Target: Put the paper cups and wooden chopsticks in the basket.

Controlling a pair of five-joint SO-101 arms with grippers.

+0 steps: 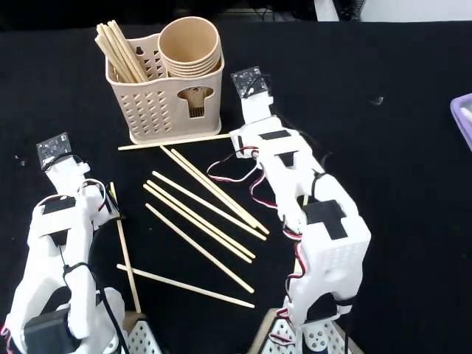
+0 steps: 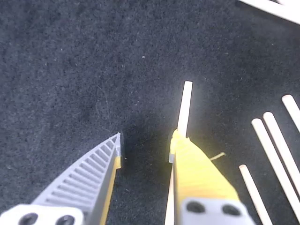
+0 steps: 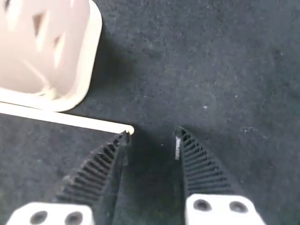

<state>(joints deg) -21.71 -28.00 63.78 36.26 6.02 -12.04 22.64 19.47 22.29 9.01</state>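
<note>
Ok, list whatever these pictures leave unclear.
High view: purple object, cut off by the right edge.
High view: brown paper cups nested in the beige slotted plastic basket; count hidden.
Left wrist view: wooden chopstick runs under the left gripper; contact unclear.

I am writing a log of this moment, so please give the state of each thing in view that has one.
basket: upright, partly filled.
paper cups: stacked, inside basket.
chopsticks in basket: standing on end.
loose chopsticks: lying flat on table.
left gripper: open, empty.
right gripper: open, empty.
</note>
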